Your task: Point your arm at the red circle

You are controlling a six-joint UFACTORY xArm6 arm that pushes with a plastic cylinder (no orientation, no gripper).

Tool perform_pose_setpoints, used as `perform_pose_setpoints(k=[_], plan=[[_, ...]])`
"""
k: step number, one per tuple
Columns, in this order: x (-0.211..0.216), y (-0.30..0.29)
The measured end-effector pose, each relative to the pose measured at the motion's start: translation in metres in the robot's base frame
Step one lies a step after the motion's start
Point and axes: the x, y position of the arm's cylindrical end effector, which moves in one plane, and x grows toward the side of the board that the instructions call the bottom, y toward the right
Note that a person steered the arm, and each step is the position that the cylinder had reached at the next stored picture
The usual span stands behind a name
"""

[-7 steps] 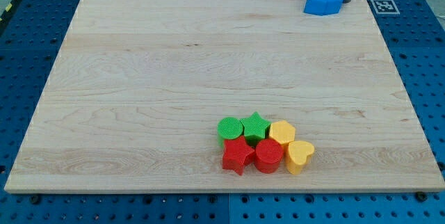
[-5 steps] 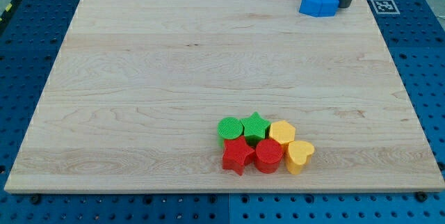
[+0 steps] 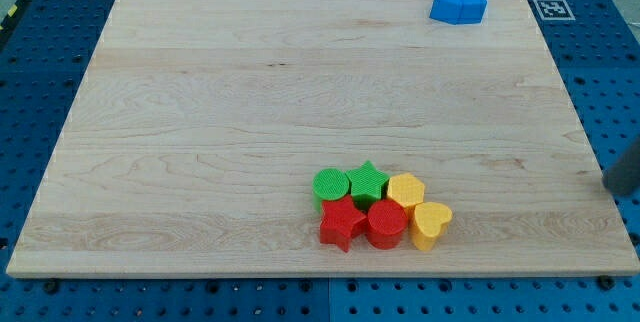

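Observation:
The red circle [image 3: 386, 224] sits in a tight cluster near the board's bottom, right of centre. It touches a red star [image 3: 341, 222] on its left, a yellow heart [image 3: 431, 224] on its right, and a green star [image 3: 368, 183] and a yellow hexagon [image 3: 405, 191] above it. A green circle [image 3: 331, 185] is at the cluster's upper left. My rod shows only as a dark blurred piece at the view's right edge [image 3: 622, 175], off the board; I cannot see my tip's end. It is far to the right of the red circle.
Two blue blocks lie touching near the board's top right corner. A black and white marker tag [image 3: 552, 8] sits just off the board to its right. The wooden board [image 3: 200, 112] rests on a blue perforated table.
My rod has left the blue blocks at the top right and moved down to the view's right edge. The blue blocks were nudged slightly left earlier and now rest still.

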Motion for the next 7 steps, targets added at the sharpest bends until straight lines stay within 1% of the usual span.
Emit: perform_pose_setpoints(k=[1,2,4,5,7], plan=[[0.05,-0.017],[0.051,-0.026],[0.051,-0.07],[0.051,-0.08],[0.051,-0.139]])
